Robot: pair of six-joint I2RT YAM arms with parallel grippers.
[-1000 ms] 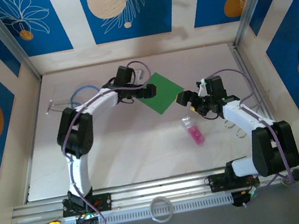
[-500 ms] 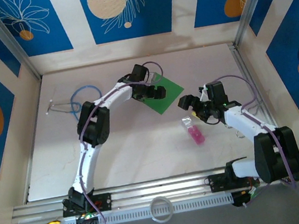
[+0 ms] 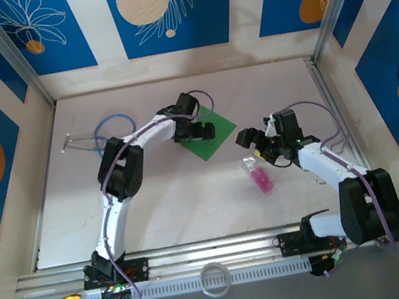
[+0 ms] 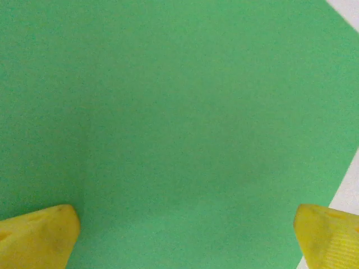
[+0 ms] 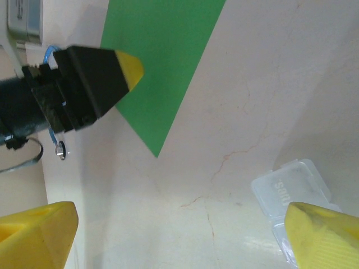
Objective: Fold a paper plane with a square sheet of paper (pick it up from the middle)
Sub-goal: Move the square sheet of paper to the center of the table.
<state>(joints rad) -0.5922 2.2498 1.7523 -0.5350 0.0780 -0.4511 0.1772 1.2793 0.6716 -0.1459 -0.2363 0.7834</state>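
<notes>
left jaws spread over green paper [image 4: 179,123]

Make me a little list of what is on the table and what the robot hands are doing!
Paper: green square sheet, lying flat, no folds to see
Left gripper: open, right over the sheet
Right gripper: open, near the sheet's corner, holding nothing
Pink and clear pill box: lying on the table, close to the right arm
Stethoscope: far left, nothing touching it
Plane: not made yet
</notes>
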